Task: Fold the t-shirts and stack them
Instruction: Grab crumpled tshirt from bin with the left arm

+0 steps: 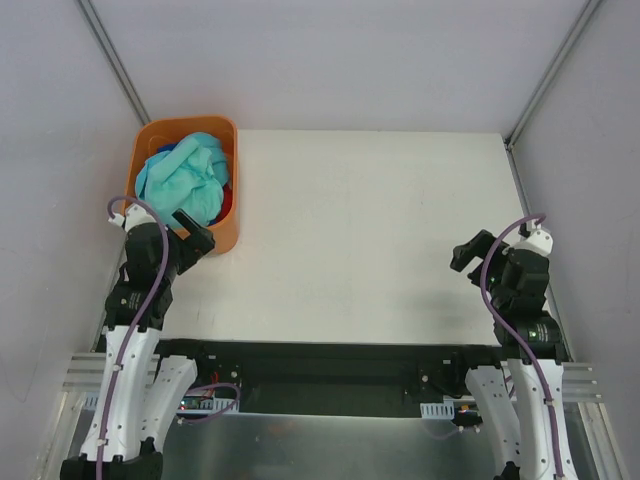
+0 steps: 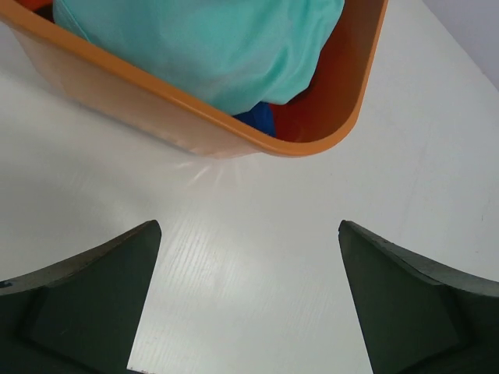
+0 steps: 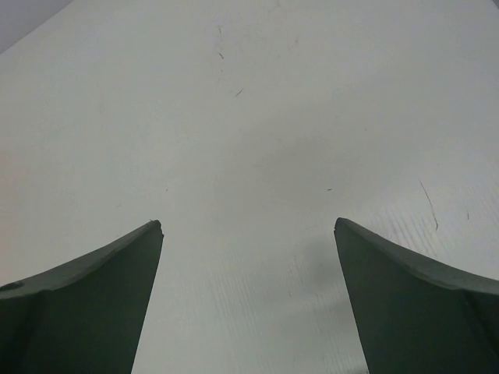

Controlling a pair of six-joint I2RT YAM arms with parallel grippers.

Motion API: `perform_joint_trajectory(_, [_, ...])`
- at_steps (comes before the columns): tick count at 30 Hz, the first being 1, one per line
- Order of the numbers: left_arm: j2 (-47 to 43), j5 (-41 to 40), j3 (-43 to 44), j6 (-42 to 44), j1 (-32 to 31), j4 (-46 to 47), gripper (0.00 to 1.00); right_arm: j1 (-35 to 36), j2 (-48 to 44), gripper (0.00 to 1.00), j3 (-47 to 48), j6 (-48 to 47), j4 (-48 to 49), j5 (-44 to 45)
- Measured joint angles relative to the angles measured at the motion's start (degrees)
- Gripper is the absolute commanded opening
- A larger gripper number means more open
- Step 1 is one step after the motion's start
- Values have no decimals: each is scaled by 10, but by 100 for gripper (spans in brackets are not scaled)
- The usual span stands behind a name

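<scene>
The t-shirts lie crumpled in an orange plastic basket at the table's far left. A light aqua shirt is on top, with a bit of blue and orange-red cloth showing beside it. In the left wrist view the aqua shirt fills the basket, with blue cloth under it. My left gripper is open and empty just in front of the basket's near corner. My right gripper is open and empty over the bare table at the right.
The white table stretches between the two arms. Grey walls with metal rails close in the left, right and far sides. The basket's near corner stands just ahead of the left fingers.
</scene>
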Motion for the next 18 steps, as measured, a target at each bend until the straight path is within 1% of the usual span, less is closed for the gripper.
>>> perform_joint_trajectory(3, [40,-17,50,1,0,-8,99,0,-2,96,0,-4,3,-12])
perform_joint_trajectory(5, [83,-31,105,7,0,-9,99,0,-2,96,0,-7,4,-16])
perform_joint_trajectory(9, [191,-67,222,33,0,2,99,0,-2,96,0,-9,2,-14])
perform_joint_trajectory(12, [297,-86,312,70,0,11,99,0,-1,96,0,-9,2,-13])
perform_joint_trajectory(14, [359,-96,343,88,0,23,99,0,3,96,0,-8,1,-8])
perform_joint_trajectory(18, [425,-123,344,94,0,18,99,0,15,96,0,-8,-2,-1])
